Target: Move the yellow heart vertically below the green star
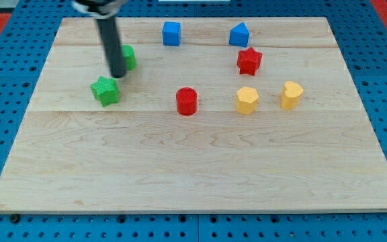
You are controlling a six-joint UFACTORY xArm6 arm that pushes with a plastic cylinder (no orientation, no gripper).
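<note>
The yellow heart lies at the view's right on the wooden board. The green star lies at the view's left. My tip stands just above and right of the green star, close to it, and in front of a second green block whose shape is partly hidden by the rod. The heart is far to the right of the star, at about the same height in the view.
A yellow hexagon sits left of the heart. A red cylinder is mid-board. A red star, a blue cube and another blue block lie near the view's top. The board's edge runs along the bottom.
</note>
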